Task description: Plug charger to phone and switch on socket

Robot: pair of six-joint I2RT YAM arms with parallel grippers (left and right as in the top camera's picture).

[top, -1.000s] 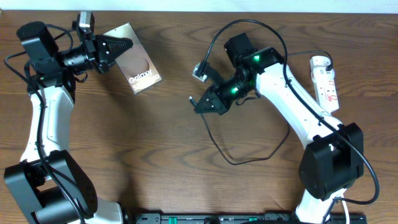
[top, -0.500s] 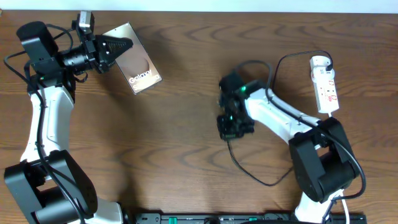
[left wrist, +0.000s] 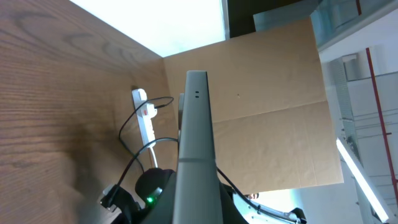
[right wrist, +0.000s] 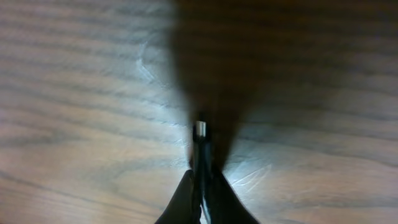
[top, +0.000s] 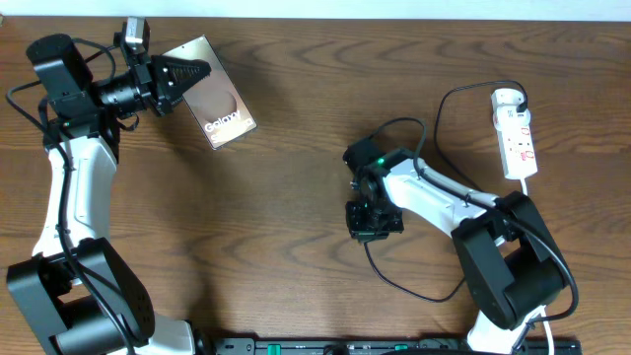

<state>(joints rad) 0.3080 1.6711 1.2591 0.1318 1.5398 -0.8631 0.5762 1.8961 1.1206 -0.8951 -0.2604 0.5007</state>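
The phone point(top: 219, 104), a tan screen with white "Galaxy" text, is held at the far left of the table by my left gripper point(top: 189, 72), which is shut on its left edge. In the left wrist view the phone point(left wrist: 196, 149) shows edge-on between the fingers. My right gripper point(top: 373, 219) points straight down at the table's middle, shut on the charger plug point(right wrist: 201, 140), whose metal tip sticks out past the fingers. The black charger cable point(top: 414, 286) loops back to the white socket point(top: 517, 138) at the far right.
The white socket also shows far off in the left wrist view point(left wrist: 144, 121). A brown cardboard panel point(left wrist: 267, 112) stands at the table's right end. A black rail point(top: 375, 345) runs along the table's front edge.
My right arm swung down and toward the front, turning the gripper from sideways to straight down with the plug in it. The cable loop followed. The left arm and phone stayed still.
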